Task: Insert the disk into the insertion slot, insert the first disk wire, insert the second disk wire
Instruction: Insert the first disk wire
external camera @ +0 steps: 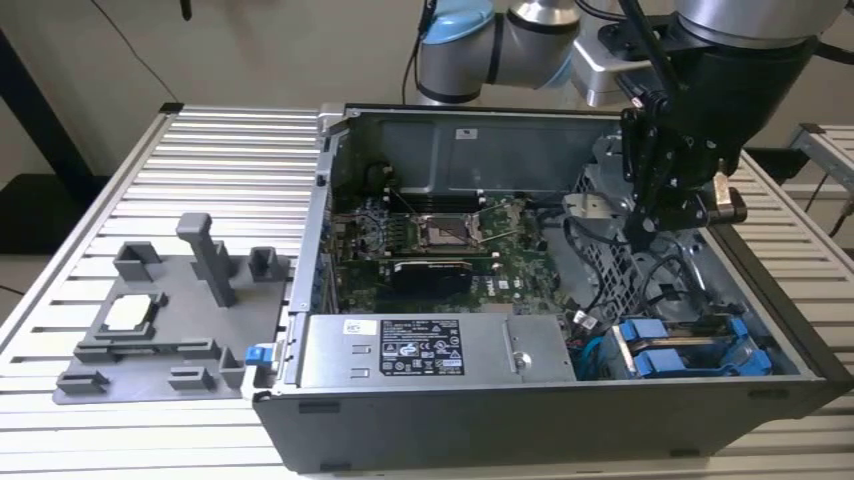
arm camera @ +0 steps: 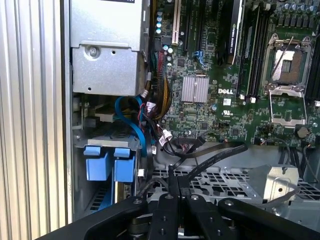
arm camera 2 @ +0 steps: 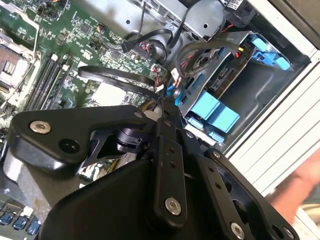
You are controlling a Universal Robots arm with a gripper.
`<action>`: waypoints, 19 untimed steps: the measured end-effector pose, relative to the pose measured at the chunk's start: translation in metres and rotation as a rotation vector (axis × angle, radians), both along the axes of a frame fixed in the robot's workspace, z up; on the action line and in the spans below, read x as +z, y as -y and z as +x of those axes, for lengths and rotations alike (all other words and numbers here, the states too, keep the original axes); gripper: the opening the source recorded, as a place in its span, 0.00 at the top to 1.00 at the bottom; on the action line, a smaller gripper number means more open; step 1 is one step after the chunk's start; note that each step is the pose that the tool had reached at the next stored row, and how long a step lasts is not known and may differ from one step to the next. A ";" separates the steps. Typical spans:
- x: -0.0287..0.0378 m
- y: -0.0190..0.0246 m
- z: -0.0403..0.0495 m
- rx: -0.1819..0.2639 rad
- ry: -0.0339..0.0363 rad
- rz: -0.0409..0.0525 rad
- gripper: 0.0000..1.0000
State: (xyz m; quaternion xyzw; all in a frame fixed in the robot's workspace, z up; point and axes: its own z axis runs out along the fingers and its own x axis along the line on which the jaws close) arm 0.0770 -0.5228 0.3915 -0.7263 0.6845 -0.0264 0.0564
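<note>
Fingers [arm camera: 169, 210] are seen pressed together in both wrist views, with their tips set among black cables [arm camera: 210, 155]; whether a cable is pinched between them cannot be told. At the exterior view's left, a grey plate [external camera: 147, 330] with upright holders is laid on the slatted counter [external camera: 227, 150]. Just beside it an open case [external camera: 534, 430] is set. Within the case, a labelled power supply [external camera: 427, 350] is mounted along the near wall, and a green motherboard [external camera: 427, 240] is fixed behind it, with a metal-framed socket at its middle. Further toward the exterior view's right, a perforated cage [external camera: 607, 265] is fitted, and the black arm [external camera: 727, 90] is hung above it, so that the fingers are held high, about level with the case's rim, well over the perforated metal. In the near corner at the exterior view's right, two blue handles [external camera: 651, 347] are shown side by side. The disk [arm camera 2: 225, 80] is lodged in the slot [arm camera 2: 232, 40] behind those handles, its silver face framed in blue plastic. A blue cable [arm camera: 132, 120] is looped beside the handles, and a bundle of coloured wires [arm camera: 162, 95] is run from the power supply toward the motherboard. In the second wrist view the fingers are placed near the handles, apart from them and from the disk.
</note>
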 end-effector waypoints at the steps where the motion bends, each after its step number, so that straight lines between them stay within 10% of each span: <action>1: 0.0000 0.0000 0.0000 0.000 0.0000 0.0000 0.87; 11: 0.0090 0.0000 -0.0003 0.000 -0.0002 -0.0001 0.73; 19: 0.0004 0.0000 -0.0016 0.095 0.0002 -0.0095 0.67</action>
